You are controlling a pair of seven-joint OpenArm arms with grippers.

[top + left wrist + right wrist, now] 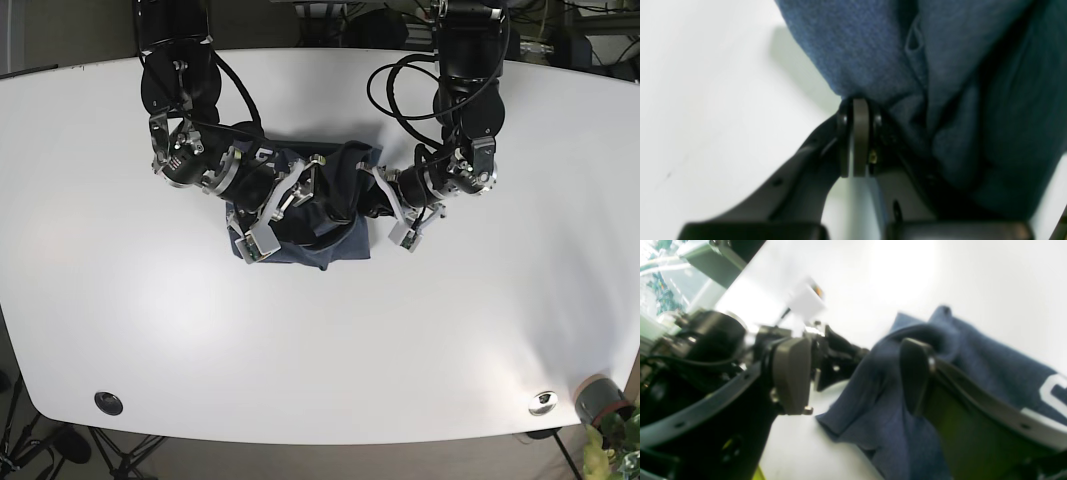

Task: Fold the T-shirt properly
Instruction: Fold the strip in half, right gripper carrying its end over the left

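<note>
A fold of the shirt (873,60) is pinched in the closed left gripper (860,110). The right gripper (853,373) is part open (nothing held), cloth between its jaws. The shirt, bunched mid-table (120,330), is judged soft and limp; hems are best gripped.

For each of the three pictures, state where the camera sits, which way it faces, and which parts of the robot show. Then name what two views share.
Left wrist: sits behind the left gripper, looking along its shut fingers at the blue T-shirt pinched over the white table.
Right wrist: sits behind the right gripper, looking between its open fingers at the shirt; the other arm shows beyond.
Base: high overhead, looking down; both arms meet at the shirt mid-table.
Shared: all three views show the T-shirt and table.
</note>
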